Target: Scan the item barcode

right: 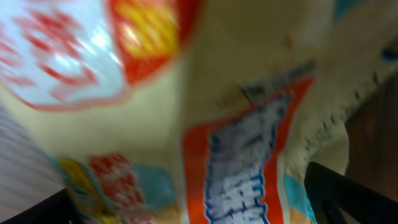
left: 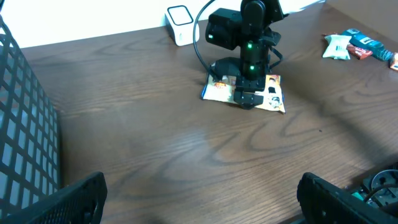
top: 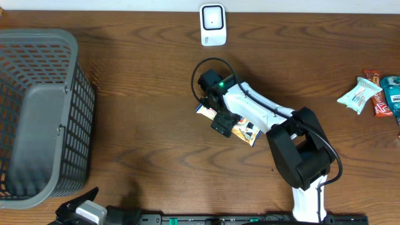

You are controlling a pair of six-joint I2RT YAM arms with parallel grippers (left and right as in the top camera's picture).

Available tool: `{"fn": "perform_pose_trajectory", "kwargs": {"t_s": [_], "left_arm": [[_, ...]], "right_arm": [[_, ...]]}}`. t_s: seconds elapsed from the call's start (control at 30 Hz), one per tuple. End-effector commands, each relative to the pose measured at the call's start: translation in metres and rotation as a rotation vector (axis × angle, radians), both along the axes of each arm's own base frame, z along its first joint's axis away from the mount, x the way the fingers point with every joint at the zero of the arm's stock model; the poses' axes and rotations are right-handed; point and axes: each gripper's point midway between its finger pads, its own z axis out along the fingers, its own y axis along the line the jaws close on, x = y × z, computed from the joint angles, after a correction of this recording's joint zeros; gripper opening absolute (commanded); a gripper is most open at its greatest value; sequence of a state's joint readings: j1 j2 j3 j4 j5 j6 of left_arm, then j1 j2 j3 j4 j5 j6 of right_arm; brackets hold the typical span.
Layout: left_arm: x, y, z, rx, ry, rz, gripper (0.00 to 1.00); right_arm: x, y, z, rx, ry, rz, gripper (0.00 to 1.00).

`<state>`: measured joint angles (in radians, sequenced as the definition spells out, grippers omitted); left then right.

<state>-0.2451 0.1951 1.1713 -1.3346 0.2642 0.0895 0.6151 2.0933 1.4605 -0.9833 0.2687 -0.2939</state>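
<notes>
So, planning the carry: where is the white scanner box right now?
In the overhead view, the white scanner box stands at the far edge of the table, near the middle, beyond the snack packet that lies under the right gripper.

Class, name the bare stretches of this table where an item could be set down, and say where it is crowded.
Bare wood lies between the basket and the snack packet, and between the right arm and the snack pile. Crowded: the centre, where the right gripper hangs over the packet, near the scanner.
</notes>
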Motion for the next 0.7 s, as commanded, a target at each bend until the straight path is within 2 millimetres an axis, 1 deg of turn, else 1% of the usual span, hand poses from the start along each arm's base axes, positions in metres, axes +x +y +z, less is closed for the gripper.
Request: {"fn": "perform_pose_trajectory", "kwargs": {"t_s": [0.0, 0.1, 0.13, 0.2, 0.3, 0.33, 0.37, 0.4, 0.43, 0.47, 0.5, 0.53, 0.57, 0.6, 0.67], "left_arm": [[-0.002, -0.002, 0.002, -0.004, -0.009, -0.012, 0.98], [-0.002, -0.002, 0.002, -0.004, -0.009, -0.012, 0.98], [-0.002, -0.002, 0.002, -0.004, -0.009, -0.012, 0.98], [-0.002, -0.002, 0.002, -0.004, -0.009, -0.012, 0.98], [-0.002, -0.002, 0.002, -0.004, -0.009, -0.012, 0.98], [-0.002, -0.002, 0.002, -0.004, -0.009, -0.012, 0.98], [-0.002, -0.002, 0.002, -0.004, -0.009, -0.012, 0.98], [-0.002, -0.002, 0.002, -0.004, -0.009, -0.012, 0.98], [-0.002, -0.002, 0.002, -0.004, -0.009, -0.012, 0.98], [-0.002, -0.002, 0.002, -0.004, -0.009, -0.012, 0.98], [-0.002, -0.002, 0.002, -0.004, -0.009, -0.012, 0.98], [-0.002, -0.002, 0.002, -0.004, -0.009, -0.012, 0.98], [-0.002, -0.002, 0.002, -0.004, -0.009, -0.012, 0.98], [-0.002, -0.002, 0.002, -0.005, -0.009, -0.012, 0.98], [-0.002, -0.002, 0.002, -0.005, -0.009, -0.012, 0.98]], "right_arm": [[-0.009, -0.019, -0.009, -0.104, -0.024, -0.034, 0.99], [-0.006, -0.012, 0.008, -0.069, -0.062, -0.029, 0.99], [-0.007, -0.009, 0.011, -0.049, -0.060, -0.029, 0.99], [-0.010, -0.006, 0.009, -0.027, -0.044, -0.031, 0.99], [-0.015, -0.010, -0.004, -0.027, -0.021, -0.037, 0.99], [-0.017, -0.011, -0.010, -0.026, -0.023, -0.038, 0.96], [-0.018, -0.013, -0.016, -0.022, -0.027, -0.039, 0.91], [-0.020, -0.014, -0.025, -0.016, -0.036, -0.039, 0.79], [-0.022, -0.015, -0.031, -0.012, -0.040, -0.040, 0.64], [-0.025, -0.017, -0.038, -0.009, -0.043, -0.044, 0.47], [-0.028, -0.017, -0.043, 0.005, -0.042, -0.063, 0.28], [-0.034, -0.013, -0.047, 0.037, -0.025, -0.090, 0.06], [-0.039, -0.006, -0.049, 0.077, 0.009, -0.097, 0.01], [-0.045, 0.003, -0.050, 0.129, 0.047, -0.100, 0.01], [-0.048, 0.018, -0.045, 0.217, 0.087, -0.109, 0.01]]}}
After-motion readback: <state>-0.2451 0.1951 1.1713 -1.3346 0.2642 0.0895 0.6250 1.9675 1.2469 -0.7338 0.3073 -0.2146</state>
